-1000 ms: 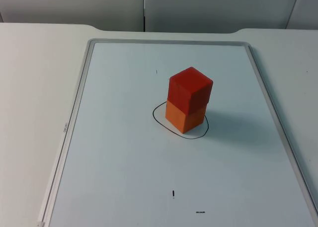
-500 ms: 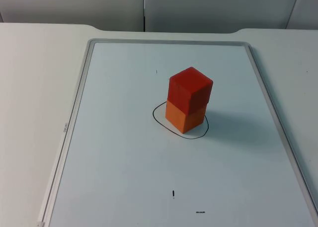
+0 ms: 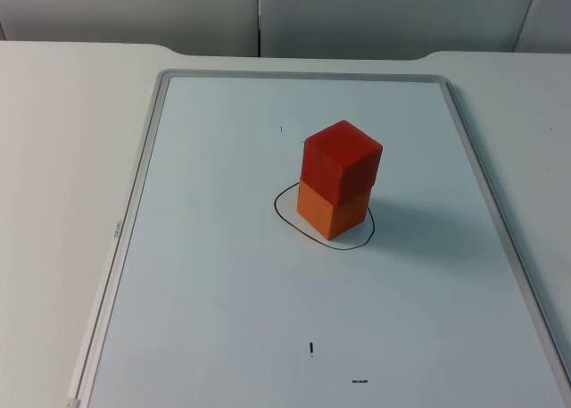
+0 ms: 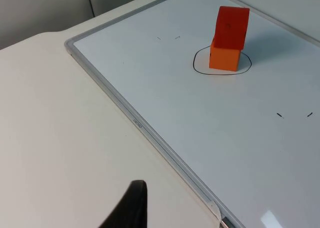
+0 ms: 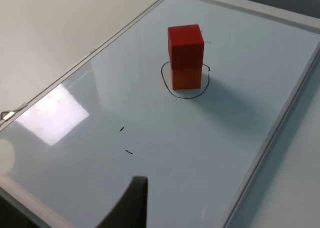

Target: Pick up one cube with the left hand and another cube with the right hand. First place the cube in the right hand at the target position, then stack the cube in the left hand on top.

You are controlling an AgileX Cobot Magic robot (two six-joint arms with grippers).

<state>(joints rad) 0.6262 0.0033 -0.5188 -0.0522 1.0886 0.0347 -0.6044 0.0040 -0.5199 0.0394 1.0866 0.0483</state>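
Red cube (image 3: 342, 164) sits on orange cube (image 3: 332, 210), inside the drawn ring (image 3: 284, 213) on the whiteboard (image 3: 223, 292), so the stack looks done. Both grippers well apart from it; open or closed, cannot tell.

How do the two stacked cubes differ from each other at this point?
The red cube is darker and sits on top; the orange cube is lighter and rests on the whiteboard inside the drawn circle. The red cube touches no board, only the orange cube. Both look similar in size and stand upright, nearly aligned.
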